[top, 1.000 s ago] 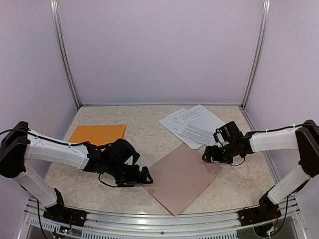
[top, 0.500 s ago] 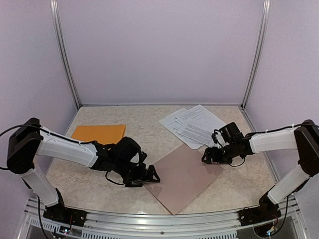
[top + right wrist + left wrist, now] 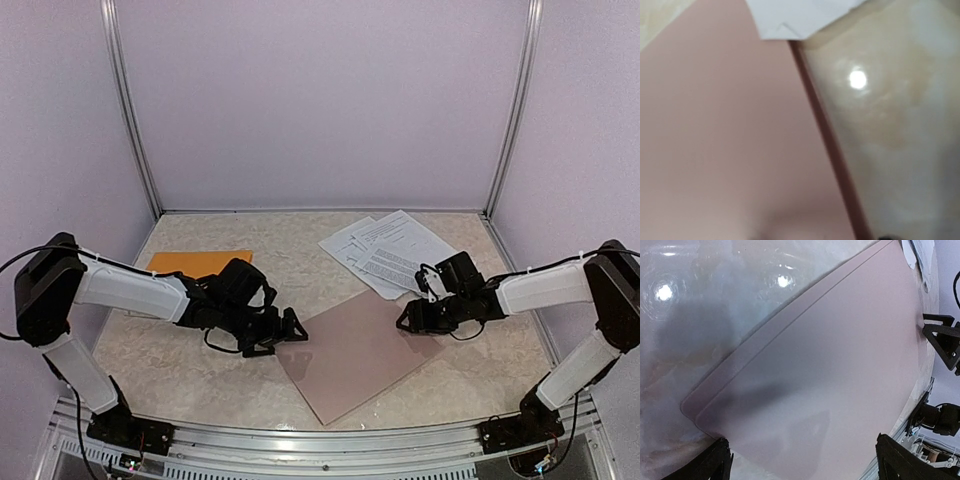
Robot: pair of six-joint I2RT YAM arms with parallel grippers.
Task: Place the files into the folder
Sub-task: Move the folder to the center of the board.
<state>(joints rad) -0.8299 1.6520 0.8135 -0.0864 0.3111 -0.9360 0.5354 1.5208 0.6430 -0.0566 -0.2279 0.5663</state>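
Currently: white sheets [image 3: 385, 250], dense black print, loosely fanned by pink folder [image 3: 350, 355]. Fingers of left gripper [image 3: 288, 331] spread wide; right gripper [image 3: 408, 318] unclear.

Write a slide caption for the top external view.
Left gripper and right gripper at opposite edges of the pink folder; the files lie beyond it.

The files [image 3: 388, 252], white sheets with small black print, lie flat and loosely fanned at 1 o'clock on the table [image 3: 180, 365]. The folder [image 3: 355, 352], pale pink, lies flat at the centre, its 1 o'clock corner reaching them.
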